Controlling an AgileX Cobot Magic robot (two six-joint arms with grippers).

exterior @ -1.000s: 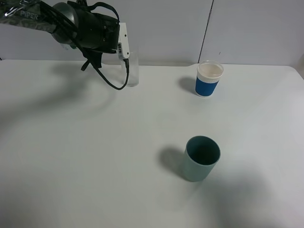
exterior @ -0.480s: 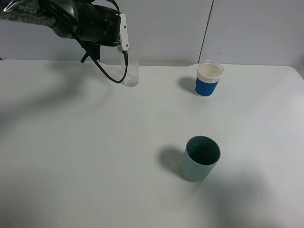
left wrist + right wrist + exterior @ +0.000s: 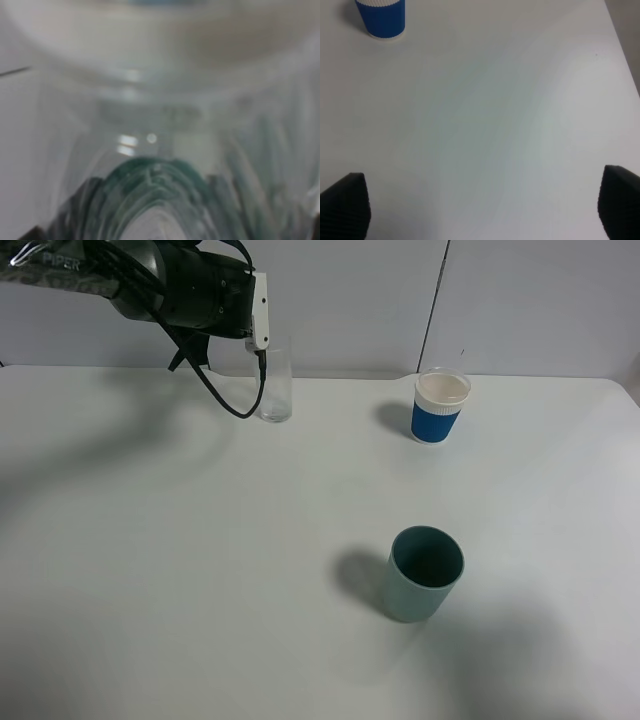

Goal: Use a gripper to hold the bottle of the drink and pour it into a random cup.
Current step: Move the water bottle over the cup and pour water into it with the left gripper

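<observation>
My left gripper [image 3: 258, 310] hangs at the back left, its white wrist camera housing just above and left of the rim of the tall clear glass cup [image 3: 275, 386]. It is shut on the bottle [image 3: 165, 190], which fills the left wrist view as blurred clear plastic with a dark green label. In the exterior high view the bottle is hidden behind the gripper. My right gripper [image 3: 480, 207] is open and empty over bare table, with only its two black fingertips [image 3: 345, 205] showing. The right arm is out of the exterior high view.
A blue cup with a white rim [image 3: 440, 407] stands at the back right and also shows in the right wrist view [image 3: 381, 17]. A teal plastic cup [image 3: 425, 573] stands front centre-right. The white table [image 3: 180, 550] ends at a grey wall behind.
My left gripper has risen a little from in front of the glass's rim to just above it. It has barely moved in the last half second. The cups have not moved.
</observation>
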